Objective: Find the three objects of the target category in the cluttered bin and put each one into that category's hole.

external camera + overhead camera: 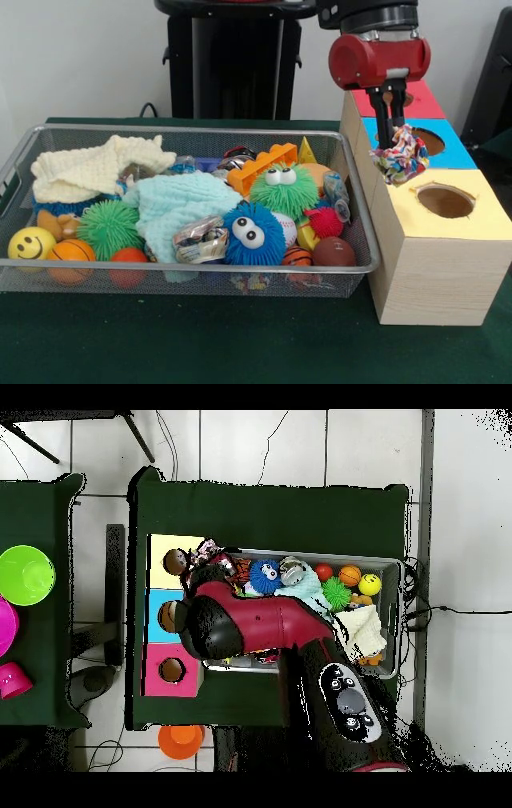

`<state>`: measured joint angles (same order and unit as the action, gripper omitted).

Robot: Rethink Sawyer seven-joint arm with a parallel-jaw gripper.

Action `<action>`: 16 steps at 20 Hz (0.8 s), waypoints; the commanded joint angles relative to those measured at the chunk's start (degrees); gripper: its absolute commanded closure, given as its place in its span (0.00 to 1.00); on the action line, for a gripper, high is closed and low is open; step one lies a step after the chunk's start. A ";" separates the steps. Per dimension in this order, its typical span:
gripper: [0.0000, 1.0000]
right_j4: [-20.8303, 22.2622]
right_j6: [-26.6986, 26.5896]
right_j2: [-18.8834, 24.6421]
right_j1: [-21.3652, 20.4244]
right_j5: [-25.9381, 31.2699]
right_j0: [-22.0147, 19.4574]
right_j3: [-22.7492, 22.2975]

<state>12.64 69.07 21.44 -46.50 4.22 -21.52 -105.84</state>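
Yellow-ringed hole empty; hand grips print bundle beside it.

A plain cream cloth lies crumpled at the back left of the clutter, and a mint cloth sprawls across the middle. A green spiky ball sits below the cream cloth, with a yellow smiley ball and a small basketball in front of it. A blue fuzzy ball with googly eyes rests just in front of a green fuzzy one, and an orange toothed plastic piece stands behind them. Off the table, a lime green bowl and an orange cup show from above.
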 commanded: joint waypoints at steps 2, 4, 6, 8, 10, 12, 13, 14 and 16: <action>1.00 -1.18 13.17 10.16 5.17 -2.85 -4.35 -6.57; 1.00 -1.13 12.97 11.14 5.50 -2.55 -4.84 -6.76; 1.00 -1.08 12.90 11.49 5.68 -2.51 -5.00 -6.81; 1.00 -0.94 12.88 11.76 5.83 -2.76 -5.24 -6.95; 1.00 -0.85 12.81 12.14 6.10 -2.98 -5.54 -7.09; 1.00 -0.85 12.86 12.28 6.45 -3.22 -5.47 -7.03; 1.00 -0.83 12.91 12.31 6.69 -3.43 -5.39 -6.96; 1.00 -0.73 13.01 12.44 6.97 -3.87 -5.36 -6.92; 1.00 -0.49 13.31 12.74 7.48 -4.99 -5.35 -6.89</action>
<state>12.63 69.07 30.13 -41.63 3.96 -25.74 -109.58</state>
